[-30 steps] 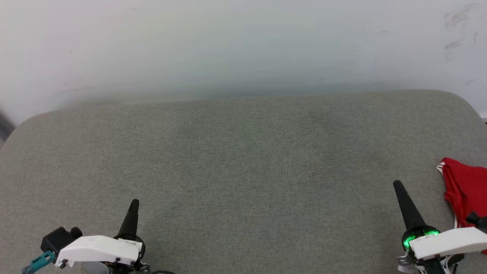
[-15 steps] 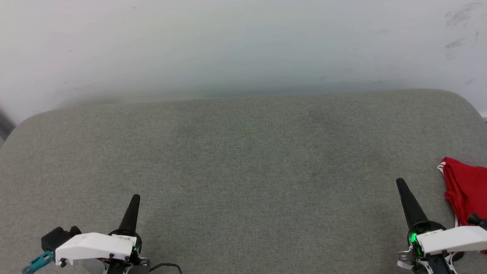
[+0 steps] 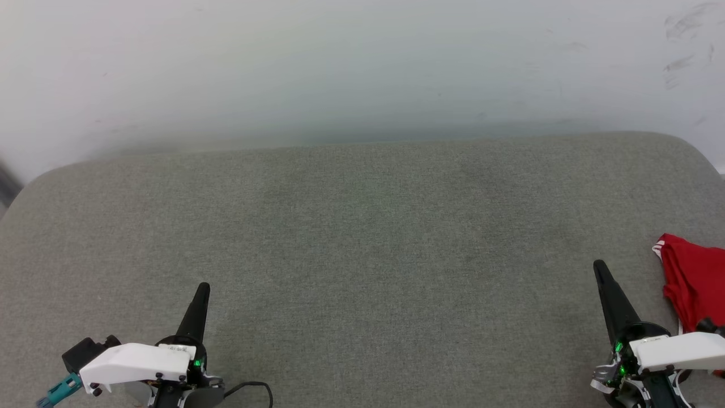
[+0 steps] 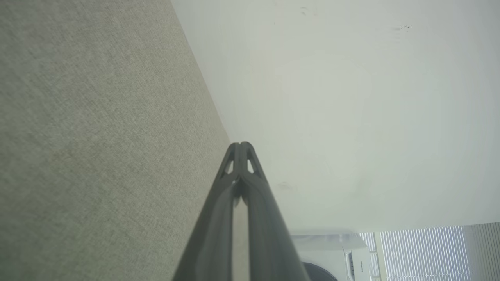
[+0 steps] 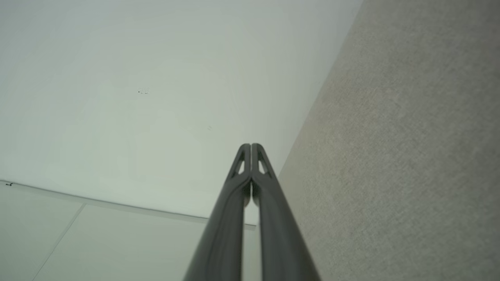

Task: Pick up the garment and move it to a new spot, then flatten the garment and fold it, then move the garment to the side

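Nudged slightly forward since a second ago: right gripper (image 3: 597, 265) and left gripper (image 3: 203, 287), tips a touch higher in the head view. Red garment (image 3: 694, 277) unmoved, crumpled at the far right edge of the grey fabric cushion (image 3: 362, 226), with red-white striped trim at its upper left corner. Lying just right of the right gripper, near its fingers but not touching. Both pincers pressed shut, fingertips together, holding nothing. Left gripper well apart from the garment, at lower left. Pale wall (image 3: 362, 68) behind.
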Motion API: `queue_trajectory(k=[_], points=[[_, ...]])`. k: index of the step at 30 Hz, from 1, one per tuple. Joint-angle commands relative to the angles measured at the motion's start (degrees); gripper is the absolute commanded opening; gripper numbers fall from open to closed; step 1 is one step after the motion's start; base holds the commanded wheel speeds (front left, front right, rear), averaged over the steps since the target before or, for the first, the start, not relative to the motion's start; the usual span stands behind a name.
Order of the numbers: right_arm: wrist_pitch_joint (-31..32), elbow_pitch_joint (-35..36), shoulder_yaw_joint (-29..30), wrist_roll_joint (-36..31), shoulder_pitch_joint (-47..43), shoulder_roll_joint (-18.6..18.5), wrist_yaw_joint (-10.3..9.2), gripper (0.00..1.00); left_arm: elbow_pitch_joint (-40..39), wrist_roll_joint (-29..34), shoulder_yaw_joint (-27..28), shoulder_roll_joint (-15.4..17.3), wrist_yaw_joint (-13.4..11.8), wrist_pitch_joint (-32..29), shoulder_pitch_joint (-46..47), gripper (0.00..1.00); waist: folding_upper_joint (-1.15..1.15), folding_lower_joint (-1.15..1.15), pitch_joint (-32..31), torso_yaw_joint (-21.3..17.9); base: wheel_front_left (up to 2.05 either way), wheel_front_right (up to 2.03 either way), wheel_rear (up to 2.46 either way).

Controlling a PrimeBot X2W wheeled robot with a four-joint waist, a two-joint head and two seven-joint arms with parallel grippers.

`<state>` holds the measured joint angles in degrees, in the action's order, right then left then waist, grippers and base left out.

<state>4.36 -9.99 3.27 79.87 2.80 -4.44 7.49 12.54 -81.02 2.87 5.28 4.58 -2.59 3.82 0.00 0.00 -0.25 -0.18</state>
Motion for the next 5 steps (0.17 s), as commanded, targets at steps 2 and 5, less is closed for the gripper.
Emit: queue_trajectory(k=[2, 5], points=[[0.1, -0.43, 0.31, 2.17, 1.4, -0.18, 0.01, 0.0, 0.07, -1.73, 0.74, -0.16, 0.76, -0.63, 1.17, 0.0, 0.0, 0.0, 0.04, 0.02, 0.0, 0.0, 0.0], [0.15, -0.94, 0.46, 3.95, 1.82, -0.12, 0.01, 0.0, 0.32, -3.22, 1.07, -0.48, 1.17, -1.1, 1.44, 0.0, 0.0, 0.0, 0.09, 0.04, 0.0, 0.0, 0.0]])
